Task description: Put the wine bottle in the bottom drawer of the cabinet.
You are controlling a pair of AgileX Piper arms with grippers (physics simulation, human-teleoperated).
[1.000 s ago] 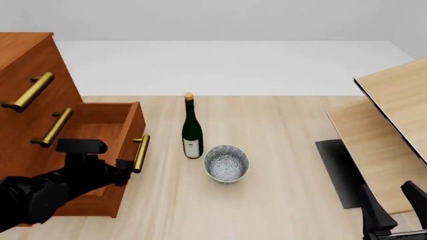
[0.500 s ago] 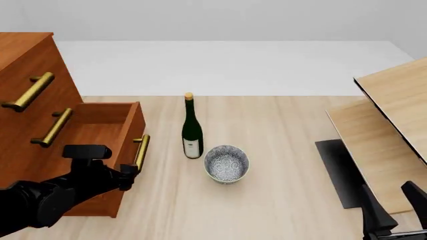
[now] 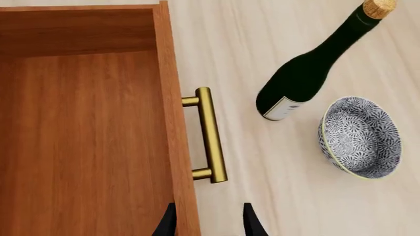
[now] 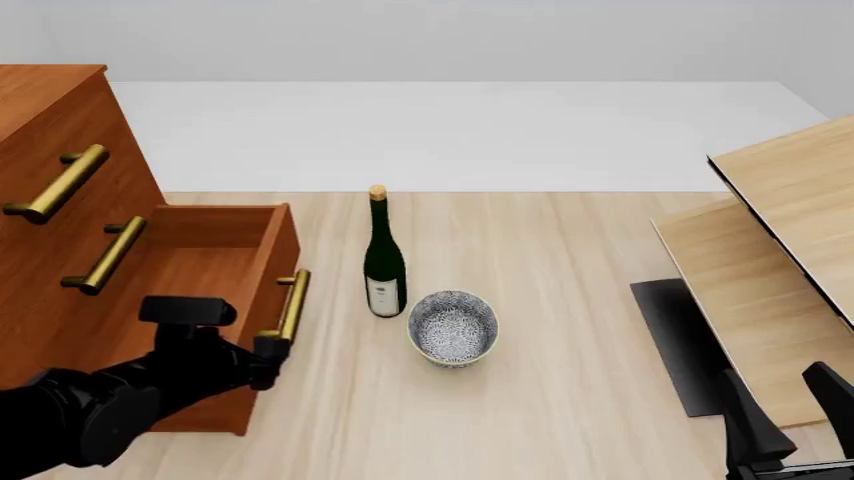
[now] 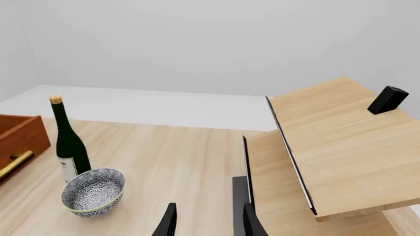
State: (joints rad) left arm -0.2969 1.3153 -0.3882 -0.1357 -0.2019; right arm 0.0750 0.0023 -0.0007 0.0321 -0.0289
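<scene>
The wine bottle (image 4: 384, 262) stands upright on the pale table, dark green with a cork top and white label; it also shows in both wrist views (image 3: 305, 78) (image 5: 71, 147). Left of it, the cabinet (image 4: 54, 150) has its bottom drawer (image 4: 200, 260) pulled out, its inside (image 3: 85, 123) bare. My left gripper (image 4: 267, 352) is open just short of the near end of the drawer's brass handle (image 3: 210, 135), its fingertips (image 3: 253, 223) either side of the drawer's front board and not touching the handle. My right gripper (image 4: 790, 415) is open and holds nothing at the near right.
A speckled bowl (image 4: 454, 326) sits right beside the bottle, on its near right. Tilted light-wood boards (image 4: 787, 220) and a black mat (image 4: 674, 340) fill the right side. A small black block (image 5: 387, 100) rests on the upper board. Two shut upper drawers carry brass handles (image 4: 60, 182).
The bottom drawer has slid out a little further. My left arm has moved right and nearer with it. The bottle, the bowl and the right arm have stayed put.
</scene>
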